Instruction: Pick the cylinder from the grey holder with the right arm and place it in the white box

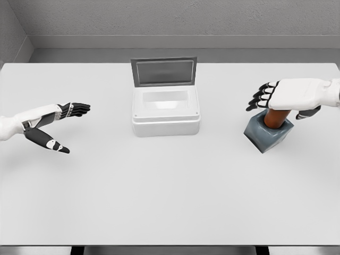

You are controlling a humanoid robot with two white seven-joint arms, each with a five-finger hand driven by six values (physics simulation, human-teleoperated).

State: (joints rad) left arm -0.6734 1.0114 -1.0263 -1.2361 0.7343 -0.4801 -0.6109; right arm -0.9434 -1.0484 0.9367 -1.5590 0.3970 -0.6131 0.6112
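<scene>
The cylinder (275,118) is reddish-brown and stands in the grey holder (267,135), leaning slightly; only its middle part shows between the holder's mouth and the white hand above it. The grey holder is a blue-grey block with a round opening, turned at an angle on the table's right side. The white box (166,114) sits at the table's centre, well apart from the holder to its right. Its lid stands upright at the back, grey-framed, and the white inside is open.
</scene>
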